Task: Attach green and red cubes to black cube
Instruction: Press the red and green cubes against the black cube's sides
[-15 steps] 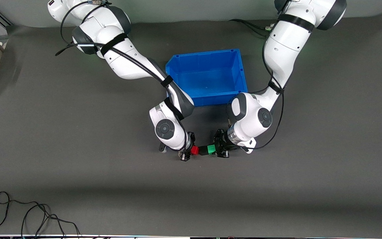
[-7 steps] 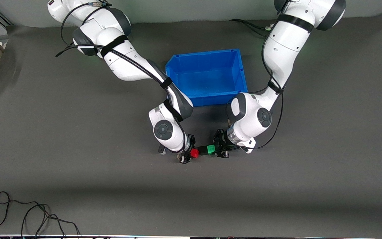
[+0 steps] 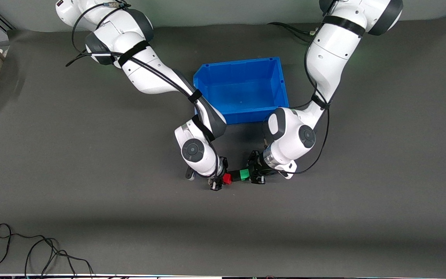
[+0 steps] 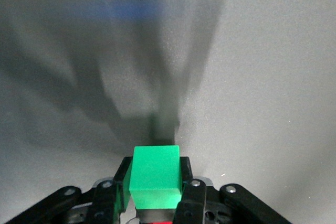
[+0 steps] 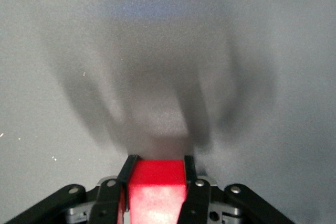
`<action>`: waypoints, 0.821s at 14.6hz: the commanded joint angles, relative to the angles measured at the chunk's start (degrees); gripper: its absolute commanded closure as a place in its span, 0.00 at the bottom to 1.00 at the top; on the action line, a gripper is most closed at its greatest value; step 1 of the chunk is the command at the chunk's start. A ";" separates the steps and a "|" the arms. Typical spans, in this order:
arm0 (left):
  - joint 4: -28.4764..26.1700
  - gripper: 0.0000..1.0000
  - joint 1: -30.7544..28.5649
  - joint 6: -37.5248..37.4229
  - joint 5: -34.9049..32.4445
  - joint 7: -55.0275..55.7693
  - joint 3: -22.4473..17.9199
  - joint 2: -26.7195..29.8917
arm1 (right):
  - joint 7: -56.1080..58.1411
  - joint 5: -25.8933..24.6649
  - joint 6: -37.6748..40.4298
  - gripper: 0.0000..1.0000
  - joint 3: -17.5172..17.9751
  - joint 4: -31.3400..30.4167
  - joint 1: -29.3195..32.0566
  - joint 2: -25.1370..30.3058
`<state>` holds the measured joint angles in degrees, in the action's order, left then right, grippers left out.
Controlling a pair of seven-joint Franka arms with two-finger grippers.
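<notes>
The front view looks down from high above, facing the two arm bases at its upper edge, and it takes in the whole grey worktop (image 3: 362, 201) with the blue bin (image 3: 242, 91) in the middle. Each wrist view sits very close above its own fingers and looks past them down to the worktop. The left wrist view shows the green cube (image 4: 155, 176), the right wrist view the red cube (image 5: 156, 191). The front view shares both cubes, green (image 3: 244, 174) and red (image 3: 227, 178).
</notes>
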<state>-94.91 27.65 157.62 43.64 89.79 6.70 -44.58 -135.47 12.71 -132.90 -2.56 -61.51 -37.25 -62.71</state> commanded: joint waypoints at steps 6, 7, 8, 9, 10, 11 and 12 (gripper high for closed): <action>0.25 0.87 0.91 0.68 0.04 -0.14 -0.46 0.11 | -0.42 -1.63 -0.60 1.00 0.01 2.54 0.43 -3.03; 0.25 0.85 0.91 0.68 -0.04 -0.15 -0.46 0.11 | 0.89 -1.63 -0.60 1.00 0.01 2.36 0.43 -3.03; 0.17 0.80 0.91 0.68 -0.13 -0.15 -0.46 0.02 | 1.69 -1.72 -0.60 1.00 -0.08 2.36 0.43 -3.03; 0.25 0.79 0.91 0.68 -0.13 -0.15 -0.46 0.02 | 2.92 -1.72 -0.51 1.00 -0.16 2.36 0.43 -2.94; 0.25 0.73 1.00 0.68 -0.22 -0.15 -0.46 0.02 | 4.06 -1.64 -0.51 1.00 -0.17 2.36 0.51 -2.86; 0.25 0.63 1.00 0.68 -0.31 -0.15 -0.46 -0.07 | 4.16 -1.63 -0.60 1.00 -0.17 2.36 0.52 -2.68; 0.25 0.60 1.00 0.68 -0.31 -0.15 -0.46 0.02 | 4.25 -1.72 -0.51 0.99 -0.17 2.36 0.52 -2.59</action>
<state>-94.85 27.77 157.62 43.46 89.68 6.70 -44.58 -132.64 12.60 -132.76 -2.54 -61.44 -37.18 -62.73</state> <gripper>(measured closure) 0.604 0.604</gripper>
